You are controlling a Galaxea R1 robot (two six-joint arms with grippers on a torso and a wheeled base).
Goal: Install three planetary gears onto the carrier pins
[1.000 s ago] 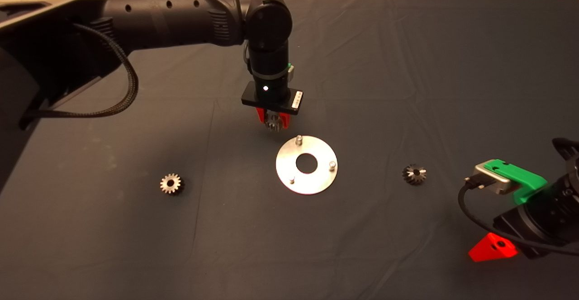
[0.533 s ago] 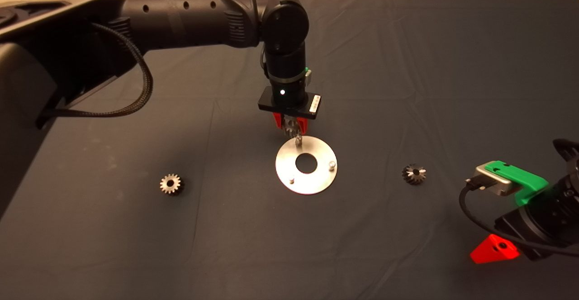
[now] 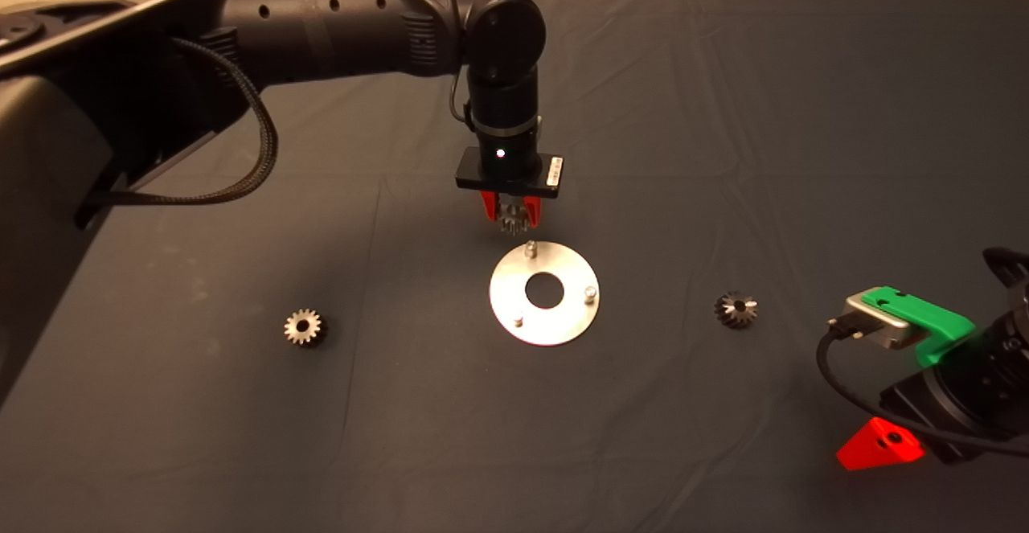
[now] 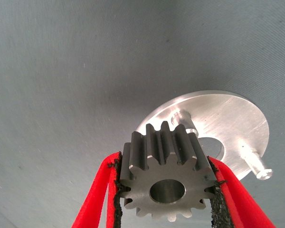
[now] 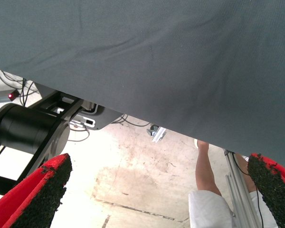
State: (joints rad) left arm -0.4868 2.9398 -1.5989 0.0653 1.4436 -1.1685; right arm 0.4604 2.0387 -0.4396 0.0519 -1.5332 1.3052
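Since half a second ago, my left gripper has drawn slightly back from the silver disc; the gear it carries no longer overlaps the far pin and now hangs above and just behind it, clear of contact.

Left gripper: my two red fingers are closed on the held planetary gear, black pads pressed against opposite toothed flanks. The gear's centre bore is unobstructed. In the left wrist view, the disc lies beyond the gear, with two pins visible on it.

Carrier: the disc lies flat near the centre of the dark mat. All three carrier pins stand upright and bare: the far pin, the right pin and the near-left pin.

Remaining gears: the left gear lies flat on the mat, well apart from the disc on its left. The right gear rests on the mat, well apart on the disc's right.

Right gripper: parked at the mat's lower right edge, fingers spread wide and holding nothing. Its wrist view shows the floor past the mat edge and a person's leg.
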